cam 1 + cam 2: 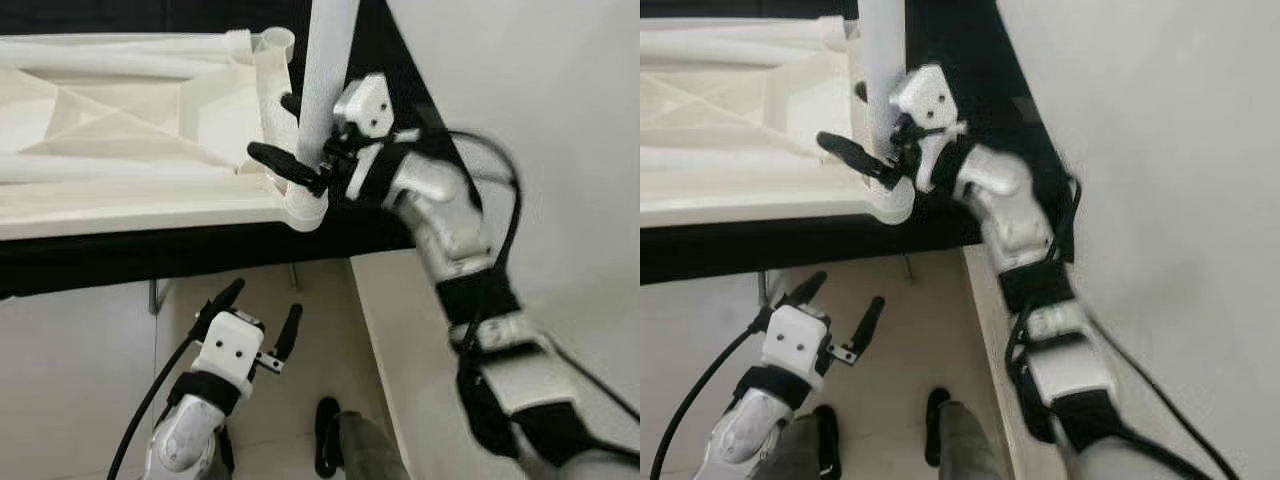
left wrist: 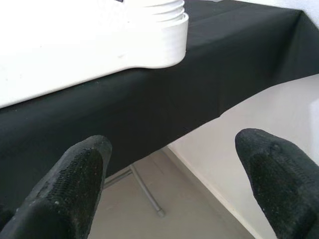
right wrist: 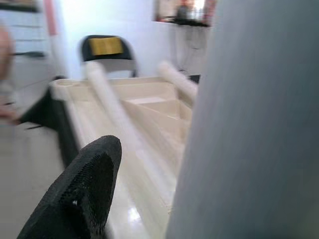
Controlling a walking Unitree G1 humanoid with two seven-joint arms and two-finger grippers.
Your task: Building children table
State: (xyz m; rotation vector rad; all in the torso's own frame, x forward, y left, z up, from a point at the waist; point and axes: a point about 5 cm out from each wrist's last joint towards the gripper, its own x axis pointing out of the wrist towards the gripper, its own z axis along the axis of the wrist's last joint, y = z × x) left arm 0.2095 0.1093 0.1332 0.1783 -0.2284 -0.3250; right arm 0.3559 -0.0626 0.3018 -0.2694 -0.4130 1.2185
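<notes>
Left eye view has the whole setup: the white plastic children's table top [image 1: 120, 130] is lying upside down, ribs up, on a black-draped tabletop [image 1: 200, 250], and one round white leg [image 1: 325, 90] is standing upright in the corner socket [image 1: 305, 205] at the near right corner of the tabletop. The right pincer [image 1: 290, 135] is open around that leg low down, just above the socket, one black finger on each side of the tube. In the right wrist view you get a blurry grey slab of leg right up against the camera, plus what look like more loose legs [image 3: 112, 112] lying along the upturned top.

Left pincer [image 1: 262, 312] hangs below the tabletop's near edge over the pale floor [image 1: 70, 380], fingers spread wide and holding nothing. Its wrist view looks at the socket's outer side, and you can see threaded rings there.

So my read: we're at the screw-the-leg-in stage for this corner. Can't tell how far it's seated. Next move probably needs the right wrist to twist the leg while keeping it dead vertical, so it doesn't cross-thread. The left could brace the top so it doesn't slide.
</notes>
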